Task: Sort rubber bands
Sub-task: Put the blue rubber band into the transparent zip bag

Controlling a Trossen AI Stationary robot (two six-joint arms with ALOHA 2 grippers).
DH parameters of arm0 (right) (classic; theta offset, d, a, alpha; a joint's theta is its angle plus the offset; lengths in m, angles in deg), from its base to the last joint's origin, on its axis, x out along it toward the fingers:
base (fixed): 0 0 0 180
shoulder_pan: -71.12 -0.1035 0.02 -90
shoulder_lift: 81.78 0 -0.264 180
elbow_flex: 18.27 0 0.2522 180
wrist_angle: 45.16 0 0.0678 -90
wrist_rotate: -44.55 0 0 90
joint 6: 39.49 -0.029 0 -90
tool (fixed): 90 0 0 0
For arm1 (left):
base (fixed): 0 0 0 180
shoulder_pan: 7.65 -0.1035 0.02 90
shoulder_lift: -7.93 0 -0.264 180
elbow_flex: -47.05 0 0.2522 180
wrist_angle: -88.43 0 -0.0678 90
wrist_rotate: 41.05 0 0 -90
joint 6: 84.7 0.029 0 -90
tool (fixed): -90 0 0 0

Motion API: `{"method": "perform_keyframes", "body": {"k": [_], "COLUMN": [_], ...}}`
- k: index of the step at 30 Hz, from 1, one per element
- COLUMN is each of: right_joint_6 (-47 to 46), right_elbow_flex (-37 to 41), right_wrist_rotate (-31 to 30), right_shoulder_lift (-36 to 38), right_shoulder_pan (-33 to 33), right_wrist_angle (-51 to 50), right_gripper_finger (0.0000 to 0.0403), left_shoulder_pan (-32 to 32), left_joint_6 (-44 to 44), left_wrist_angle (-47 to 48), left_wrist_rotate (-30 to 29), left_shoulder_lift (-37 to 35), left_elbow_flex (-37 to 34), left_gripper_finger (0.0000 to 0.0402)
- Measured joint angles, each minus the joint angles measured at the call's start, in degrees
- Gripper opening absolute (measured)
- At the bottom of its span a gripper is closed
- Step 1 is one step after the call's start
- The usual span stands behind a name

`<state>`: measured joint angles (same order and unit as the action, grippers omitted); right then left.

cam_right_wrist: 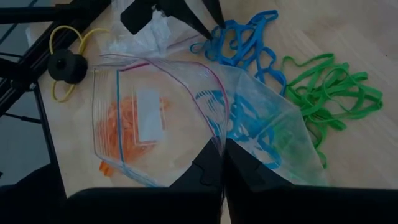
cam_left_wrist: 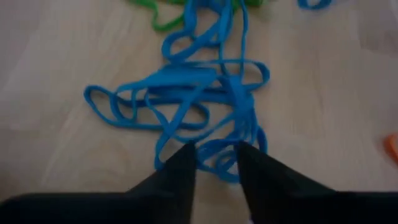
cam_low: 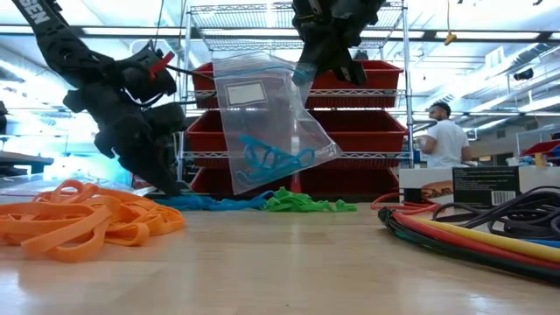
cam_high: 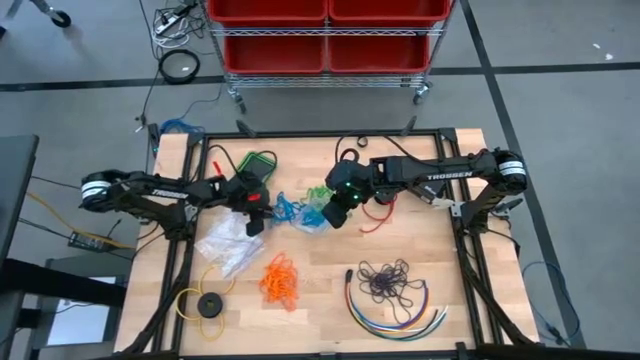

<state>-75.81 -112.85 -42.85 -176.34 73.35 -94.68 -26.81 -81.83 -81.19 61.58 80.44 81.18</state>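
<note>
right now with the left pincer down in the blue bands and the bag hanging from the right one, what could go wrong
The blue rubber bands are tangled, so the left pincer may drag the whole clump or catch only one loop. Green rubber bands lie right beside them and could get pulled along, mixing colours. The clear bag hangs tilted from the right pincer, pinched at one edge, so its mouth may sag shut or the bag may slip.
</note>
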Motion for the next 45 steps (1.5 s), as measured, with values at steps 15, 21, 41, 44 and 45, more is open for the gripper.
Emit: {"method": "perform_keyframes", "body": {"k": [15,21,41,44,45], "right_joint_6": [0.3,0.3,-3.6,-3.6,-3.6], "right_elbow_flex": [0.0,0.0,0.0,0.0,0.0], "right_wrist_rotate": [0.0,0.0,0.5,0.5,0.5], "right_shoulder_lift": [0.0,0.0,0.0,0.0,0.0], "right_shoulder_pan": [-0.2,-0.2,0.1,0.1,0.1], "right_wrist_angle": [-0.4,-0.8,-1.3,-1.1,-1.1], "right_gripper_finger": [0.0,0.0,0.0,0.0,0.0], "left_shoulder_pan": [1.6,5.6,18.8,19.4,19.7], "left_joint_6": [2.0,3.9,7.9,9.2,10.2], "left_wrist_angle": [8.8,15.2,5.4,3.2,1.6], "left_wrist_rotate": [3.6,4.7,-4.8,-6.1,-7.5], "left_shoulder_lift": [-4.4,-11.2,-11.2,-7.7,-6.7], "left_elbow_flex": [9.6,17.4,25.7,25.6,25.7], "left_gripper_finger": [0.0003,0.0002,0.0,0.0,0.0]}}
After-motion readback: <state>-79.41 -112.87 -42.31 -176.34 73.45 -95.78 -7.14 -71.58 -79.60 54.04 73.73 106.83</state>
